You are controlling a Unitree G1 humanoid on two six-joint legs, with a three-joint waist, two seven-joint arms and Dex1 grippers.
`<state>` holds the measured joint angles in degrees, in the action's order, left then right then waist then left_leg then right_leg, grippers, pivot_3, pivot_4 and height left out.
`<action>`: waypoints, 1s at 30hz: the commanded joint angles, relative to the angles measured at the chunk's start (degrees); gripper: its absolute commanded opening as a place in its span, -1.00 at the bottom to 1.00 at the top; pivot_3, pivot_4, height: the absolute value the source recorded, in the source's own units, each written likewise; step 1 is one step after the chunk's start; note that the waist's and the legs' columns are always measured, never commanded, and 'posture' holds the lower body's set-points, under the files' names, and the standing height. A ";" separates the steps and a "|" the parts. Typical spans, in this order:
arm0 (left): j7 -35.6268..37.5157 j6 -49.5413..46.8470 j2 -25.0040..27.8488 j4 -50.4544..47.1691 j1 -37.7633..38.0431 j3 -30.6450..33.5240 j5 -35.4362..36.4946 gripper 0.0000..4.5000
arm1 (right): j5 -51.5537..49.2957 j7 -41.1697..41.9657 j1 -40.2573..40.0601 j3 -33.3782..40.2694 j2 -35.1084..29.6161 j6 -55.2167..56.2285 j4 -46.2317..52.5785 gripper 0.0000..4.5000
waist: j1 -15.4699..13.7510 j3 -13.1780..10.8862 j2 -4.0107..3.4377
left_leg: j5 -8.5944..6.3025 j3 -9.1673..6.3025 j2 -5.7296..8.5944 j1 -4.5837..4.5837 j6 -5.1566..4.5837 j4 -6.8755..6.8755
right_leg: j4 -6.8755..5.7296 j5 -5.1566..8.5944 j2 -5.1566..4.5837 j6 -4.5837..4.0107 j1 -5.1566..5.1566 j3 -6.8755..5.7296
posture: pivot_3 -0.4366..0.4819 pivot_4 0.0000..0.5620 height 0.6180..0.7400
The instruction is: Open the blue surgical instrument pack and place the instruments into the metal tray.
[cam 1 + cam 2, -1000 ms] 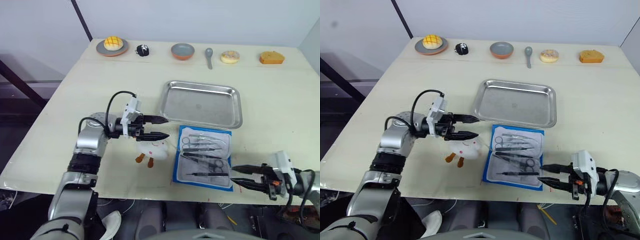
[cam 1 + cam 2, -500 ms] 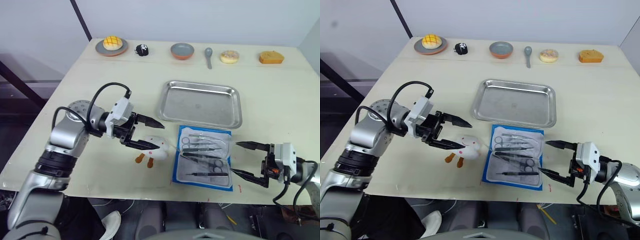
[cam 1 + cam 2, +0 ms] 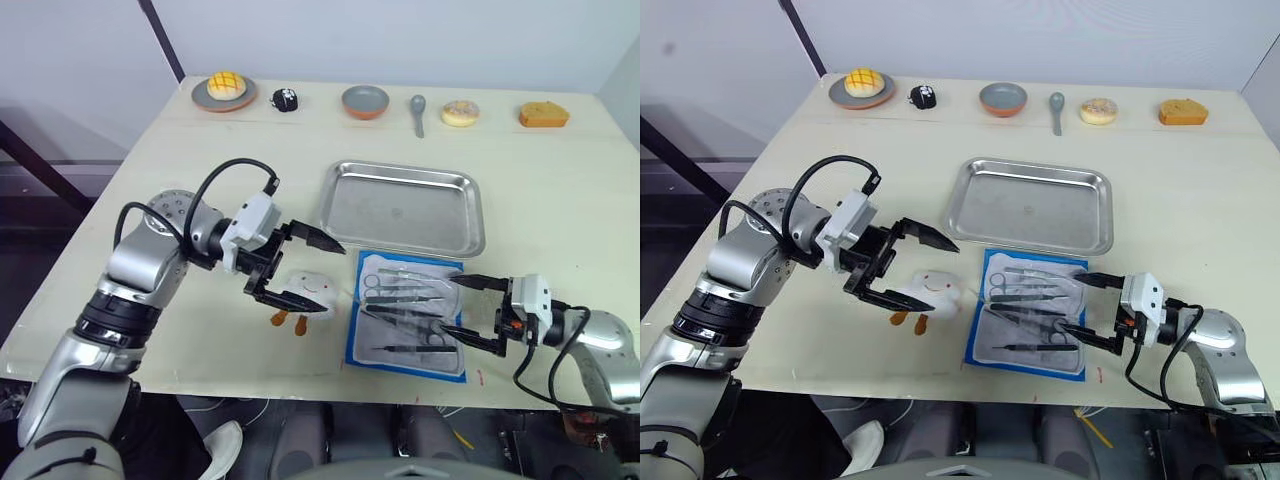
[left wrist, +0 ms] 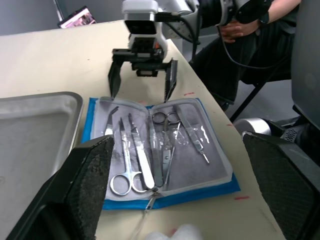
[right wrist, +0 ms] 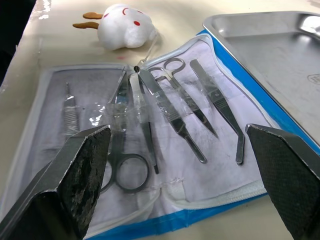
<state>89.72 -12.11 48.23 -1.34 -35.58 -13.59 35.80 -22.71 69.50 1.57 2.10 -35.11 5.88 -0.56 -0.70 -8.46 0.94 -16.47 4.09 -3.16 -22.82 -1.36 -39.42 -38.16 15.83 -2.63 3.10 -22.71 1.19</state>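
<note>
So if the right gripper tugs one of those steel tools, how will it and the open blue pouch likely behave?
The instruments look thin, rigid and shiny, so probably slippery between the fingers of the right gripper. Clear straps appear to cross them, so one may resist. The blue pouch looks soft and light, so it could drag or fold along.

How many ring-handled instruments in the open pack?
2. Silver scissors in the blue pack's half beside the steel tray, rings toward the white plush toy; a second pair in the other half. Overlap may hide more.
</note>
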 commanded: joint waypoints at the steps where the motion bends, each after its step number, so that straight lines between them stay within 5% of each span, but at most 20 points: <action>1: 2.78 -0.14 1.28 -2.25 -0.08 0.28 2.28 0.99 | 0.64 1.16 1.23 -0.23 0.38 3.15 -2.97 1.00 | 0.00 0.00 0.00 | 0.00 0.00 0.00 0.00 0.00 0.00 | 0.00 0.00 0.00 0.00 0.00 0.00 | -0.05 -0.47 0.87; 16: 2.77 1.44 -0.07 -0.07 -0.03 0.53 0.61 0.99 | 6.22 2.06 1.45 -4.32 0.15 5.74 -12.24 1.00 | 0.08 0.01 0.00 | 0.00 0.02 -0.01 0.04 0.01 0.00 | -0.01 0.00 0.00 0.00 0.01 0.01 | -0.05 -0.47 0.87; 30: 0.16 8.81 -14.60 20.65 -8.39 -3.33 -15.12 0.99 | 7.10 0.82 1.62 -6.81 -0.52 2.36 -11.94 1.00 | 0.21 0.10 0.10 | 0.01 0.12 0.01 0.07 0.01 -0.02 | -0.02 0.00 0.02 0.00 0.05 -0.01 | -0.05 -0.47 0.87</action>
<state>89.44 -5.53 34.54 17.50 -42.51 -16.51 22.30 -18.74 70.81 4.34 -2.75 -35.28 9.23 -10.07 -0.49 -8.35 1.04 -16.47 4.21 -3.15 -22.74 -1.36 -39.44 -38.17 15.83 -2.61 3.10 -22.66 1.18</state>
